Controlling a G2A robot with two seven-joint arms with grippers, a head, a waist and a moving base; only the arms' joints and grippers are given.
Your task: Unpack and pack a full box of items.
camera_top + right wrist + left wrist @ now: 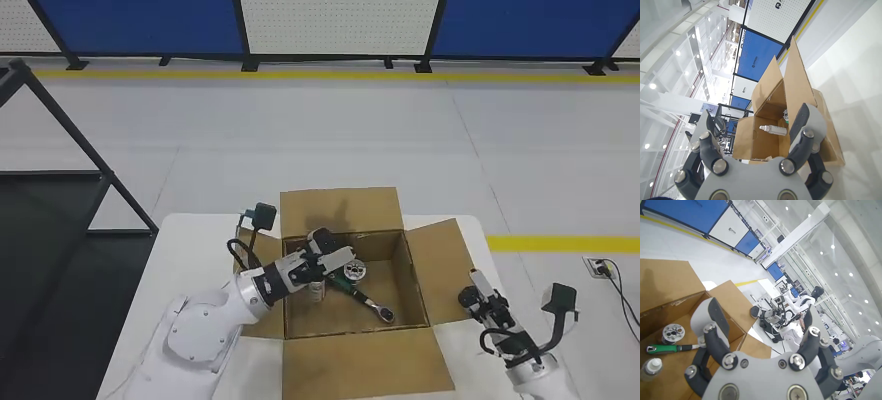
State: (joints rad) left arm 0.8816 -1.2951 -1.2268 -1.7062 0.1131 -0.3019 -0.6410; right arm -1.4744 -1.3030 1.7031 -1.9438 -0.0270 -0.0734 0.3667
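An open cardboard box (340,212) stands on the white table (195,250), all flaps folded outward. Inside lie a green-handled ratchet wrench (366,299), a round metal spool (354,268) and a small clear bottle (316,290). My left gripper (335,250) is held open over the box's left half, above the bottle and wrench handle, holding nothing. The left wrist view shows that gripper (764,317) open, with the spool (673,332), wrench (664,348) and bottle (651,368) below. My right gripper (480,292) is open, outside the right flap. The right wrist view shows it (755,123) empty, facing the box (797,75) and bottle (773,129).
A black metal frame (60,180) stands off the table's left side. Blue and white partition panels (330,25) line the far floor. Bare tabletop lies left of the box and at the front right corner.
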